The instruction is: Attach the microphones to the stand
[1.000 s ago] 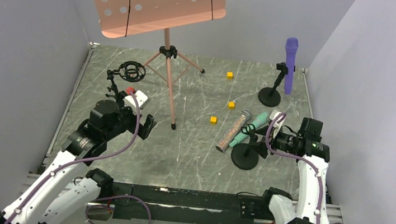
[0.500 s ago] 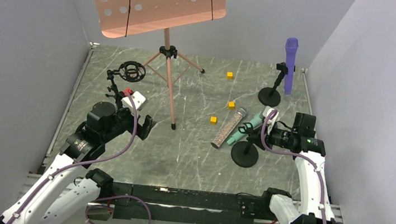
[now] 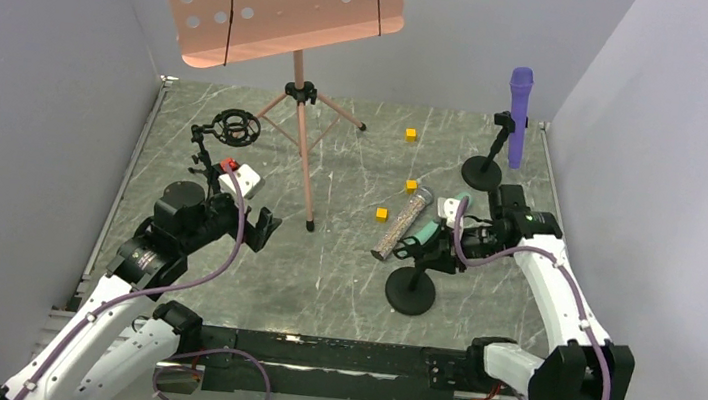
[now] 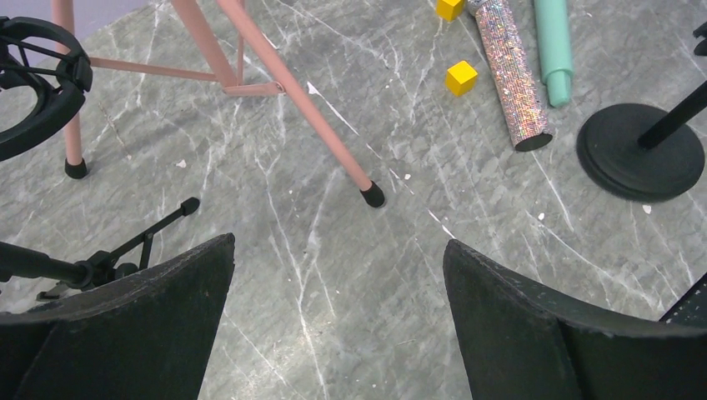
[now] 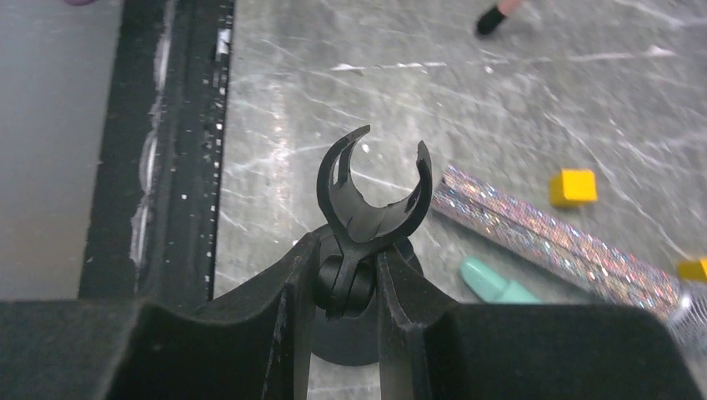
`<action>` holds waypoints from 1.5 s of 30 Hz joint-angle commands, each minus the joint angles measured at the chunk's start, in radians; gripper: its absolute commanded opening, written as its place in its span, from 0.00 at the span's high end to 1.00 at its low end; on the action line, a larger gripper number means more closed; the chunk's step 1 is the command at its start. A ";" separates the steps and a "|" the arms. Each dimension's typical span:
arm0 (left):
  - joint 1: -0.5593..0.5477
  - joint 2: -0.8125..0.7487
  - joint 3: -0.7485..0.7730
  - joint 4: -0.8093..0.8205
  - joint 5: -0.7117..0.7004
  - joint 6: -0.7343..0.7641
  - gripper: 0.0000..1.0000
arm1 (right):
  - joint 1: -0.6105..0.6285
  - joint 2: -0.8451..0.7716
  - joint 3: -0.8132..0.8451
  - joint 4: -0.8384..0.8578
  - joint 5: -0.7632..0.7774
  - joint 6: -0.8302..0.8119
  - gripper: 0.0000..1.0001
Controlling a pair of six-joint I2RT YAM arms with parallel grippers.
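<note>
The purple microphone [image 3: 520, 98] stands clipped in a black stand [image 3: 481, 173] at the back right. The mint-teal microphone [image 3: 424, 232] and the glittery microphone [image 3: 401, 223] lie side by side on the table; both show in the left wrist view [image 4: 553, 46] [image 4: 510, 71]. My right gripper [image 3: 435, 245] is shut on the joint under the empty clip [image 5: 375, 196] of a second black stand with a round base [image 3: 410, 291]. My left gripper [image 3: 262, 225] is open and empty above bare table [image 4: 338, 250]. A third stand with a ring mount [image 3: 235, 127] is at the left.
A pink music stand [image 3: 301, 144] on tripod legs stands mid-left, one foot [image 4: 373, 195] ahead of my left gripper. Three yellow cubes [image 3: 411, 134] [image 3: 413, 185] [image 3: 382, 213] lie near the microphones. Grey walls close in on the left, right and back.
My right gripper has moved left with the stand, whose base slid left and nearer. The teal and glittery microphones shifted left. The left arm barely moved.
</note>
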 commanded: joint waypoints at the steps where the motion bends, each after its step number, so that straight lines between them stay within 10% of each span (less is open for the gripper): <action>1: 0.009 -0.015 -0.009 0.054 0.050 0.024 0.01 | 0.070 0.049 0.100 -0.118 -0.136 -0.177 0.92; 11: 0.020 -0.009 -0.013 0.059 0.072 0.028 0.01 | 0.158 0.056 0.053 0.086 -0.057 -0.051 0.82; 19: 0.025 0.005 -0.011 0.066 0.120 0.029 0.01 | 0.143 -0.054 -0.027 0.213 -0.021 0.107 0.26; 29: 0.043 0.001 -0.013 0.091 0.201 0.020 0.01 | -0.196 -0.107 0.051 0.287 -0.172 0.406 0.16; 34: 0.050 -0.003 -0.012 0.091 0.210 0.012 0.01 | -0.231 -0.124 -0.200 1.022 0.363 1.381 0.00; 45: 0.058 -0.012 -0.014 0.085 0.213 0.011 0.01 | 0.015 0.130 -0.121 0.958 1.053 1.660 0.02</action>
